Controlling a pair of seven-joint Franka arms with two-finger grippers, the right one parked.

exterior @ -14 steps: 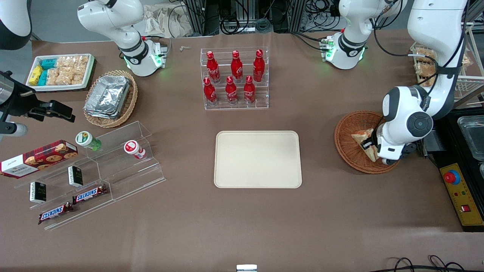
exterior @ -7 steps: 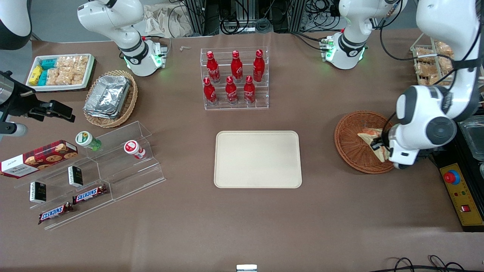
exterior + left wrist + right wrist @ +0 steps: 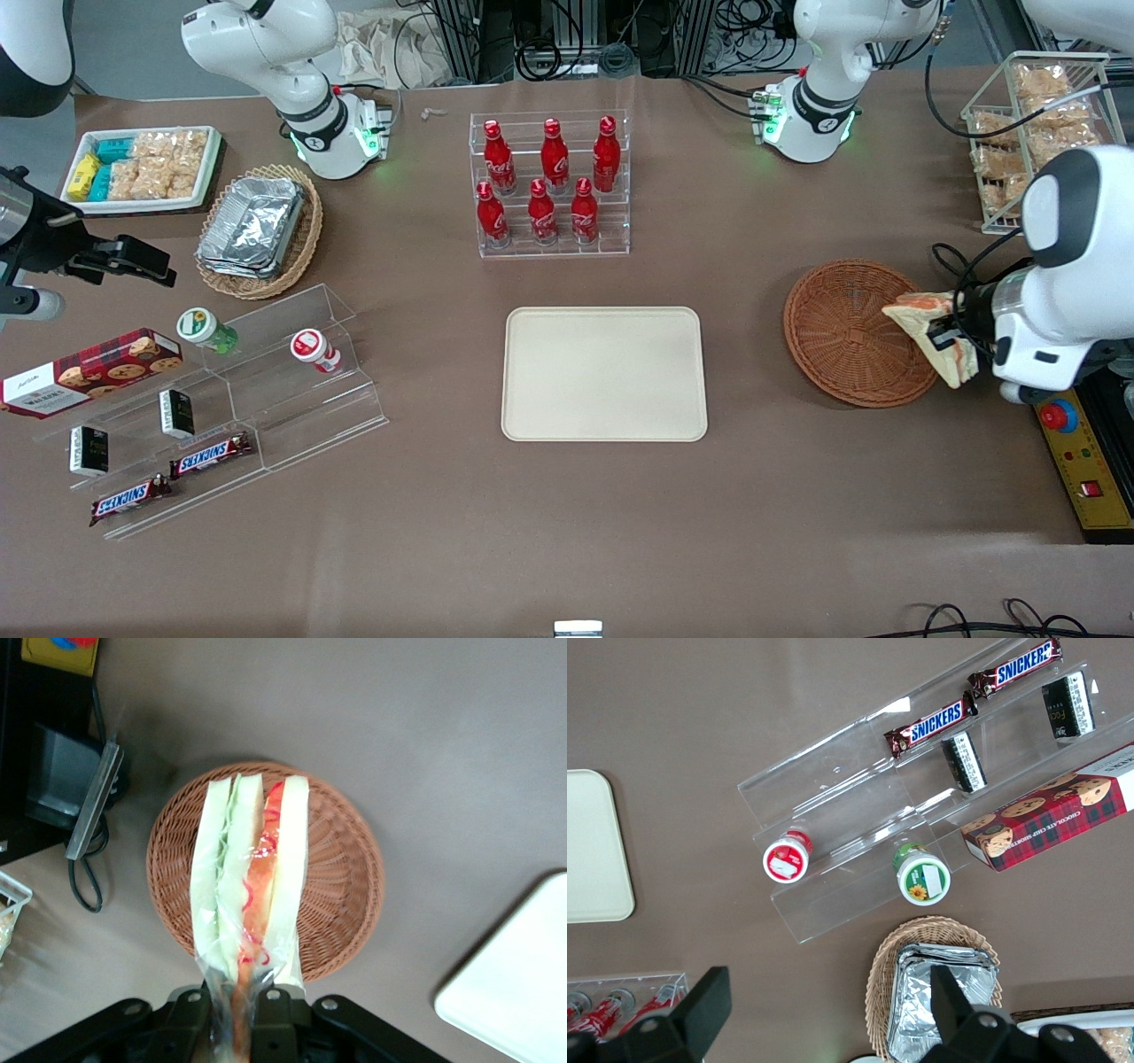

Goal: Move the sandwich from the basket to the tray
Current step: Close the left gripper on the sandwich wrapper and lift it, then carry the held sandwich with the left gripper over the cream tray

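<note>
My gripper [image 3: 950,335] is shut on the sandwich [image 3: 932,337], a plastic-wrapped wedge of pale bread with red and green filling, and holds it in the air above the rim of the basket [image 3: 849,332] at the working arm's end of the table. In the left wrist view the sandwich [image 3: 251,873] hangs from the gripper [image 3: 239,1001] well above the round reddish-brown wicker basket [image 3: 345,877], which holds nothing. The cream-beige tray [image 3: 604,373] lies flat at the table's middle with nothing on it; one corner of the tray [image 3: 518,979] shows in the wrist view.
A rack of red bottles [image 3: 549,182] stands farther from the front camera than the tray. A yellow control box with a red button [image 3: 1076,447] sits at the working arm's table edge, with a wire rack of snacks [image 3: 1028,115] farther back. Clear shelves of snacks [image 3: 204,399] lie toward the parked arm's end.
The gripper has risen out of the basket with the sandwich in it and has drifted toward the working arm's table edge. The basket now holds nothing.
</note>
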